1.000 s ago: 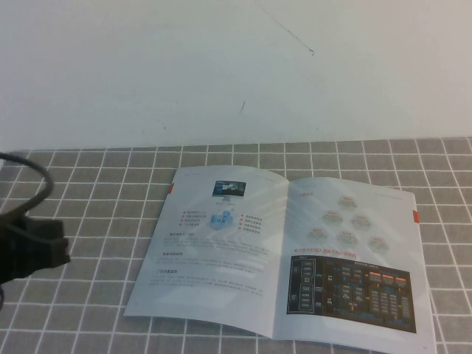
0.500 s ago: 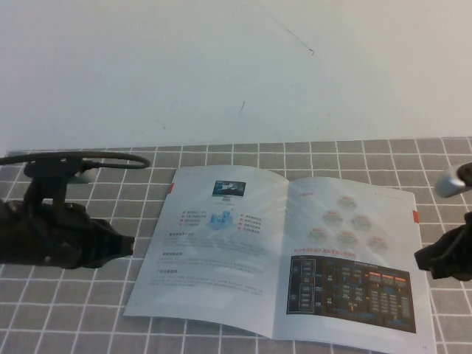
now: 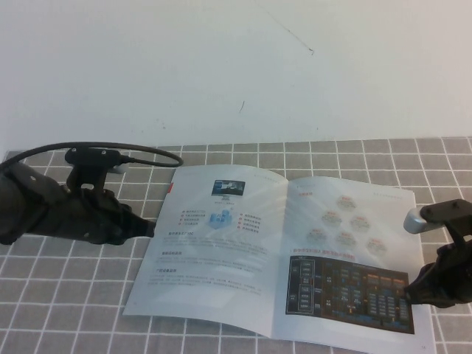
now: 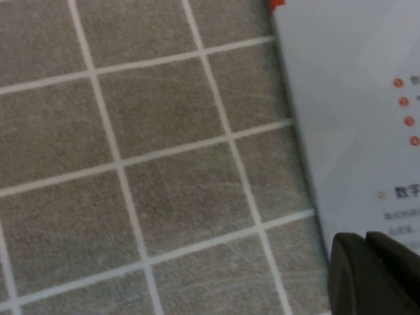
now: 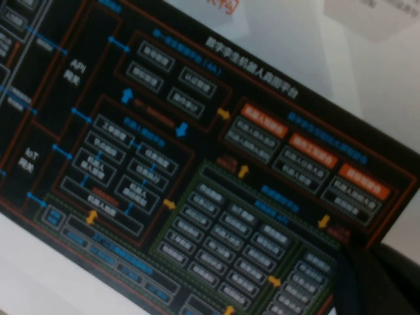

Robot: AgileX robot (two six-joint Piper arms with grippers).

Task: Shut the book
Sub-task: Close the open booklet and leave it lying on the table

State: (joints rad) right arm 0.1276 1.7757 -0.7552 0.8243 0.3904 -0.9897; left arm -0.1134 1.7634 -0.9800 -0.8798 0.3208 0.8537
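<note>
High view: open book point(image 3: 243, 243) between left fingers point(image 3: 144, 229), right fingers point(image 3: 414, 290).

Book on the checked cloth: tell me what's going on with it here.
The book lies open and flat on the grey checked cloth, not yet closed. Both arms are at it. The left gripper, fingers together, sits low at the outer edge of the left page. The right gripper is over the outer edge of the right page, by the dark diagram. No page is lifted.
</note>
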